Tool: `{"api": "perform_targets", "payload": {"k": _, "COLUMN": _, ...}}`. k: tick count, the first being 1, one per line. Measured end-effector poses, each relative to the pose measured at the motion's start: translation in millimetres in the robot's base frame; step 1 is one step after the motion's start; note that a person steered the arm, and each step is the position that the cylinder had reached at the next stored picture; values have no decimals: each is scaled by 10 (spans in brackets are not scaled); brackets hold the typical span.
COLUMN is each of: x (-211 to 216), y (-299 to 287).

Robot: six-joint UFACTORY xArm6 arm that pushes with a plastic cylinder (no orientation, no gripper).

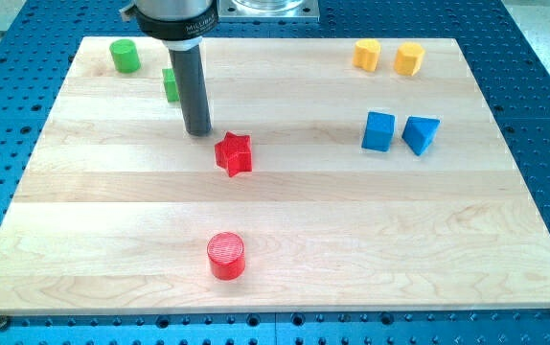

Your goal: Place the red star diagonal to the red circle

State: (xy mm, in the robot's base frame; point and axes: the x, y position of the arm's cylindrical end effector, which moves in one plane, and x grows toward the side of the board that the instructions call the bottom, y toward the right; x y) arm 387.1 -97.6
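The red star (pixel 234 154) lies on the wooden board, a little left of the middle. The red circle (pixel 226 256), a short cylinder, stands near the view's bottom, almost straight below the star. My tip (pixel 199 131) rests on the board just up and to the left of the red star, close to it with a small gap. The rod rises from the tip toward the view's top.
A green cylinder (pixel 125 56) stands at the top left. A second green block (pixel 171 84) is partly hidden behind the rod. Two yellow blocks (pixel 366 55) (pixel 409 58) sit at the top right. A blue cube (pixel 378 131) and a blue wedge (pixel 421 134) lie at the right.
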Motion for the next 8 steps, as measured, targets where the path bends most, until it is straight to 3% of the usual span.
{"api": "perform_targets", "payload": {"k": 4, "x": 318, "y": 269}}
{"api": "perform_targets", "payload": {"k": 5, "x": 615, "y": 428}}
{"api": "perform_targets", "payload": {"k": 6, "x": 238, "y": 249}}
{"api": "perform_targets", "payload": {"k": 7, "x": 458, "y": 482}}
{"api": "perform_targets", "payload": {"k": 8, "x": 991, "y": 505}}
